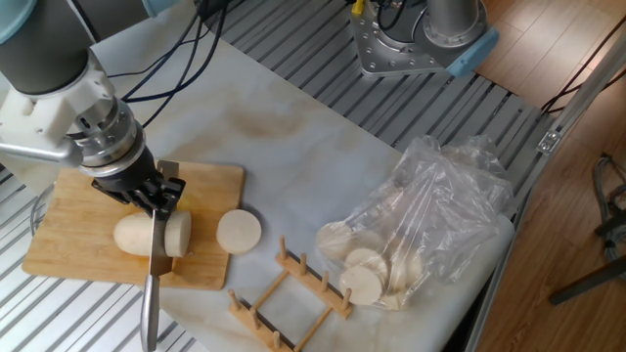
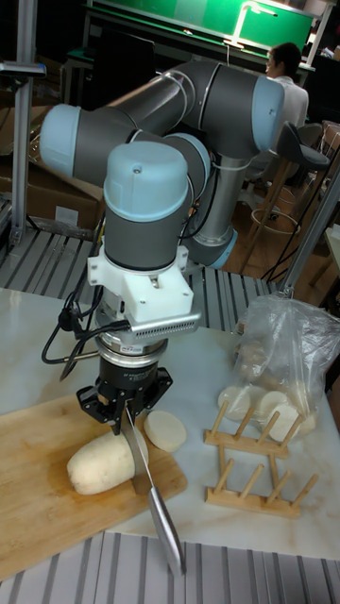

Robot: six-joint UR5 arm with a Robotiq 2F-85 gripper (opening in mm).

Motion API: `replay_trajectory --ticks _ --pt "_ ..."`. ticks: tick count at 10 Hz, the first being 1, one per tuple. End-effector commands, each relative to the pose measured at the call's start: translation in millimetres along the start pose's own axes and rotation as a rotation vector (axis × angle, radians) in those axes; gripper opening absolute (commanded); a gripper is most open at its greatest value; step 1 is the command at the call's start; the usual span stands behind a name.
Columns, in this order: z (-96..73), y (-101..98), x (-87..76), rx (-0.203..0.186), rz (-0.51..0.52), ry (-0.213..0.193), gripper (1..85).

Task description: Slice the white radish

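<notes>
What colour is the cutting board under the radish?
Light tan wood, the cutting board; clearest in the fixed view.

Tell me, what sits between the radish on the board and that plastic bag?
In the fixed view, one cut slice and the wooden rack lie between the radish and the bag.
</notes>
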State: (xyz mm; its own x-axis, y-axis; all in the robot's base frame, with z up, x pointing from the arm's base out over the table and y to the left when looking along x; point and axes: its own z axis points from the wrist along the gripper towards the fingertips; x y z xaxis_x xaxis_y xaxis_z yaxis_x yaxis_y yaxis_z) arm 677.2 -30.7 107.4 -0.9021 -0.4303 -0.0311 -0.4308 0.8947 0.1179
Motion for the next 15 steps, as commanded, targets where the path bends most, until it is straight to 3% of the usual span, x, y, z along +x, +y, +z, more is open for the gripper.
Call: replay_trajectory --ticks 1,7,10,13,15 --pt "-8.7 5.2 -7.9 -0.015 0.012 -0.006 23.3" --pt "-6.9 2.7 -13.6 0.008 0.039 0.025 20.3" --pt "-7.3 8.9 -9.5 -0.002 0.045 0.072 27.3" --pt "-9.7 4.4 -6.5 0.057 0.082 0.154 27.7" --pt "-10.9 5.3 -10.9 0.074 0.099 0.177 26.7"
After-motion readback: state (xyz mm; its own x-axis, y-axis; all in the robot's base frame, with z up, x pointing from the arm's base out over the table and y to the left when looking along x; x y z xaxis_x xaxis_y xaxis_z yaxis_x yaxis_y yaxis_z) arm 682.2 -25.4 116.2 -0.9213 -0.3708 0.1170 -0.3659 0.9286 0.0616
